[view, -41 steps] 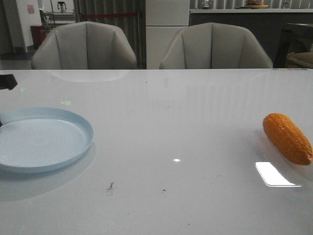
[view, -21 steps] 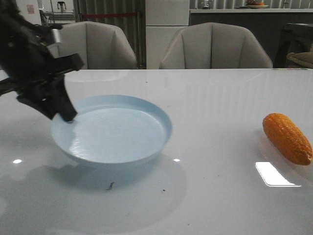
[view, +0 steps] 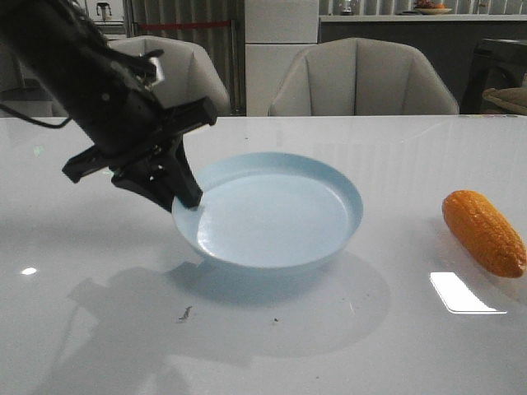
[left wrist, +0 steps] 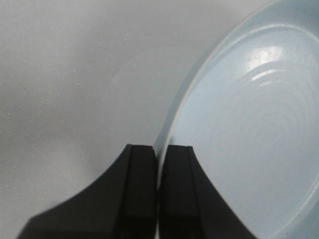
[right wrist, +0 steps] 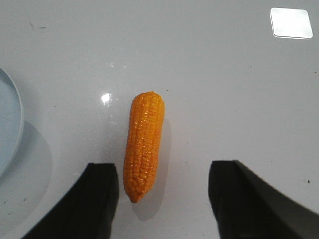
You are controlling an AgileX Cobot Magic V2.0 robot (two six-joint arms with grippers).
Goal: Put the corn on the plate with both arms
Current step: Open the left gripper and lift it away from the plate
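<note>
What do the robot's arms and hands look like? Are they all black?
Yes, what shows is black. The left arm is thick and chunky, with a thin dark cable beside it and a small pale patch near the wrist. The left hand has two flat, smooth black fingers with squared tips. The right hand has two wide black fingers too. No writing is visible.

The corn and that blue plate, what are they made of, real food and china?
The corn looks like moulded plastic: even orange, neat bumpy rows, a slight sheen. The plate is probably glossy plastic or melamine, pale blue and thin-rimmed; ceramic can't be ruled out.
</note>
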